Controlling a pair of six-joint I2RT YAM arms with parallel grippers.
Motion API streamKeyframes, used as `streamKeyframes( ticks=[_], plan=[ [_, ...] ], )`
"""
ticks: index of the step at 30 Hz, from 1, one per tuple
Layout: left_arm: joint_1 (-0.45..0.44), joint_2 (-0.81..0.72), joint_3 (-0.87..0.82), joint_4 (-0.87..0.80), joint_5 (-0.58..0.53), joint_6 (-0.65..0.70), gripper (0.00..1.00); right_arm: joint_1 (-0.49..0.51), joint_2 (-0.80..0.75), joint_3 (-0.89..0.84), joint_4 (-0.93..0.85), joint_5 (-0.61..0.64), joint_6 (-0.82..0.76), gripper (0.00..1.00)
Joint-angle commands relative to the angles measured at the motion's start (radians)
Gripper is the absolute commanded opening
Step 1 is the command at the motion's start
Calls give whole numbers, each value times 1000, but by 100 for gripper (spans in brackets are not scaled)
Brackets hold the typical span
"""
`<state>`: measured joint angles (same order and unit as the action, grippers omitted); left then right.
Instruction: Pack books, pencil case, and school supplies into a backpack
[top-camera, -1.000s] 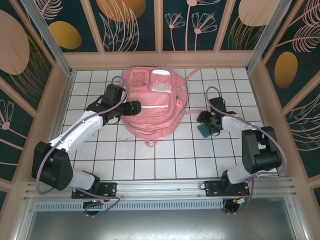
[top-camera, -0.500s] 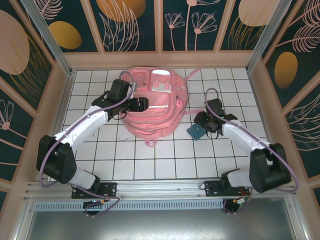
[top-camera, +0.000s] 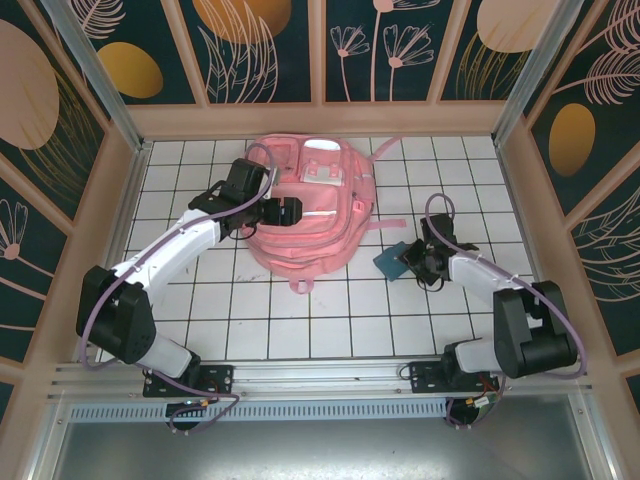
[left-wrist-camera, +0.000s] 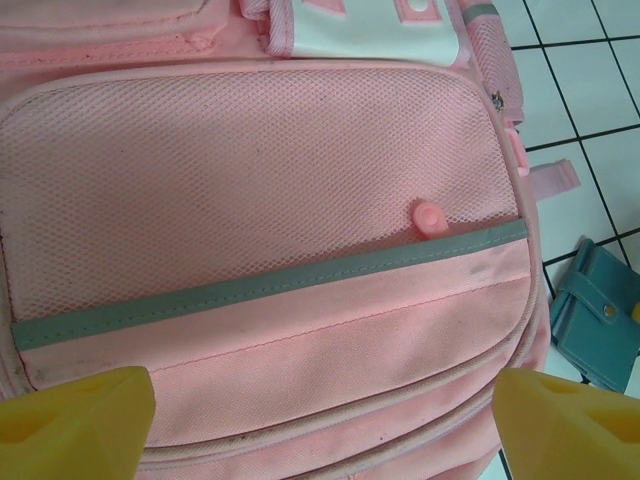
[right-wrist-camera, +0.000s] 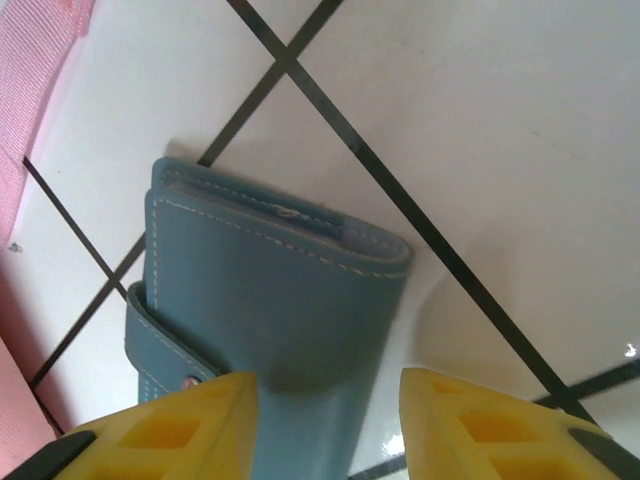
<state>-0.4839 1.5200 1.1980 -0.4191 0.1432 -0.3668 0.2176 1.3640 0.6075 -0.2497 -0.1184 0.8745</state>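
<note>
Straddling the teal pencil case (right-wrist-camera: 270, 300) on the bench (top-camera: 260, 310) just beside the pink backpack (top-camera: 320, 235), the right hand (right-wrist-camera: 325, 420) is half closed, whether gripping I cannot tell, while the left hand (top-camera: 290, 212) hovers wide open and empty over the backpack, likely to open it.

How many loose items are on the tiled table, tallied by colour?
Pink: 1, the soft pink fabric backpack
Teal: 1, the flat teal stitched case with a snap flap
Total: 2
</note>
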Motion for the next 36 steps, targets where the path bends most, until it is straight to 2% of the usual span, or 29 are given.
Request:
streamKeyframes(
  ticks=[1, 5, 9, 12, 15, 22, 30, 34, 36],
  plan=[
    [-4, 15, 31, -26, -15, 21, 88, -10, 32, -8, 64, -40, 6, 39],
    [-7, 19, 39, -32, -4, 32, 88, -12, 68, 0, 74, -40, -5, 31],
    [-13, 19, 44, -41, -7, 50, 89, -13, 87, 6, 80, -34, -27, 16],
    [-20, 20, 48, -46, 3, 67, 88, -13, 71, 22, 65, -8, -52, 6],
    [-34, 20, 53, -46, 9, 100, 88, -13, 24, 48, 47, 18, -81, 1],
    [-120, 73, 116, -87, -56, 210, 87, -19, -114, 116, 3, 31, -143, 0],
    [-247, 263, 289, -230, -241, 341, 87, -25, -182, 164, -22, -23, -166, 0],
    [-269, 342, 360, -265, -297, 336, 88, -27, -191, 157, -16, -36, -163, 0],
    [-269, 381, 409, -295, -383, 294, 89, -27, -193, 152, -14, -42, -160, 0]
  ],
)
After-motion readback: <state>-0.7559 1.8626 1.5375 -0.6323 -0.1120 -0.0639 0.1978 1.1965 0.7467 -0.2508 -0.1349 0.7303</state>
